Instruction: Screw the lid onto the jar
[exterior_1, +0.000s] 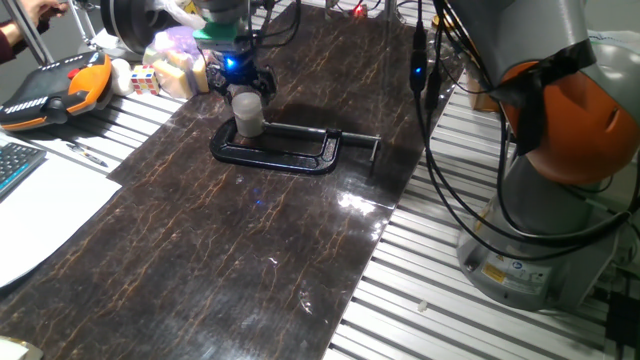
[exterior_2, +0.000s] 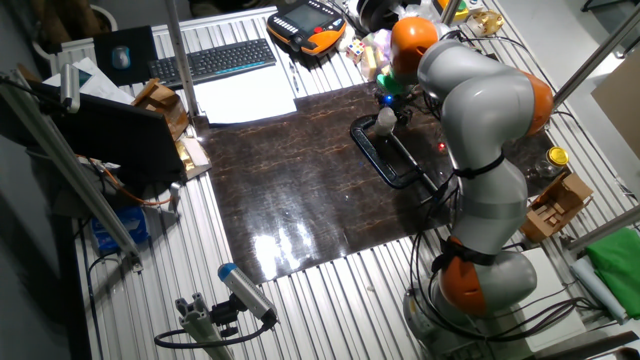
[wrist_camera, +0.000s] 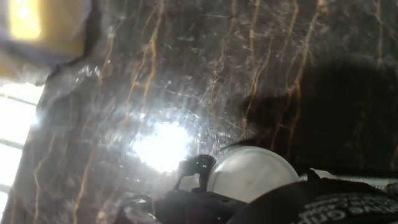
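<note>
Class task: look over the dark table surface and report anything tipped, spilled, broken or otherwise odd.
Nothing stands out. The jar stands upright within the frame of the black C-clamp, directly below the gripper; no spill or damage is visible on the dark table surface.

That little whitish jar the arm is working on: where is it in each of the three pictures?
One fixed view: the jar is upper left of centre, right under the gripper.
The other fixed view: a pale speck, upper right of centre.
Hand view: only a round whitish top shows, bottom centre.
Shared landmark: the black C-clamp that the jar sits in.
</note>
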